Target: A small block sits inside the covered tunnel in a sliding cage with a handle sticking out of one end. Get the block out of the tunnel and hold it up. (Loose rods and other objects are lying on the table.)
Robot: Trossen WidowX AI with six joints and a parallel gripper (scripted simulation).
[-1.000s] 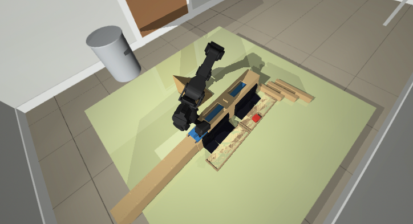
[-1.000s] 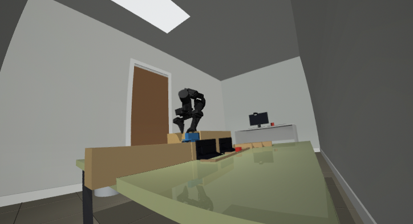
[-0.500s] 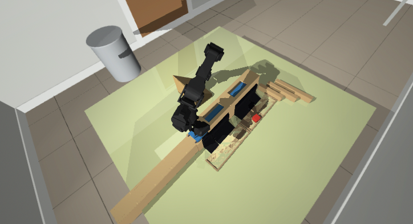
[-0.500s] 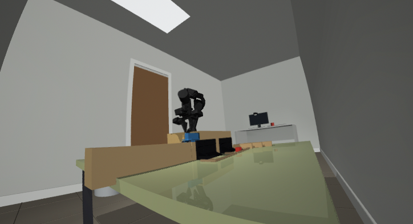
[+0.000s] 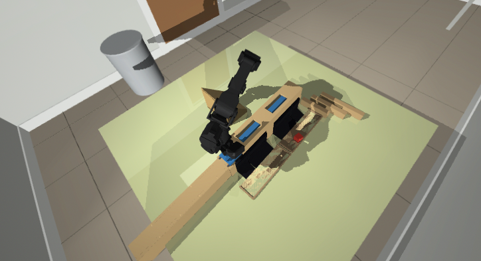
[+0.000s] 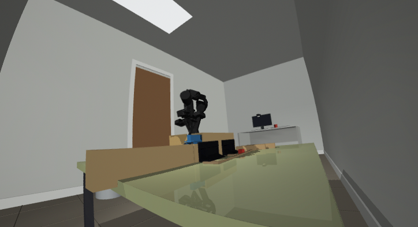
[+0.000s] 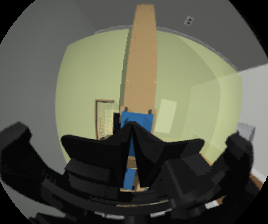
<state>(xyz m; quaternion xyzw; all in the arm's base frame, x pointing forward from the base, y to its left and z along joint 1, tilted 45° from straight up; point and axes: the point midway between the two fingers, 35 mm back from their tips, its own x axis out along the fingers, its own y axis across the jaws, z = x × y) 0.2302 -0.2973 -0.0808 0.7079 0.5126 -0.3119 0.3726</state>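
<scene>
The tool [image 5: 232,154] [image 6: 193,131] [image 7: 132,123] is pointed downward over the blue piece [image 5: 227,159] [image 6: 194,138] [image 7: 136,119] at one end of the wooden tunnel [image 5: 260,116] [image 6: 216,135], its fingertips brought together with nothing held between them. Whether the blue piece is touched by the tips cannot be told. The red block [image 5: 297,137] [image 6: 241,151] is seen outside the covered tunnel, resting in the shallow, wood-rimmed tray [image 5: 254,196] [image 6: 212,162] [image 7: 97,117] alongside it, well apart from the tool; it is not being held up. From the same end of the tunnel a long wooden beam [image 5: 191,205] [image 6: 137,164] [image 7: 142,60] is extended past the edge of the tabletop [image 5: 302,208] [image 6: 272,193] [image 7: 85,75]. Blue is shown through two openings in the tunnel's roof, and two black panels are set along the side facing the tray — one nearer the tool, one nearer the block. Several loose wooden rods [image 5: 348,107] [image 6: 264,145] are gathered near the tunnel's far end. A wooden wedge-like piece [image 5: 210,97] is partly hidden behind the black arm [image 5: 226,107] [image 6: 185,96], which is bent high above the blue piece.
</scene>
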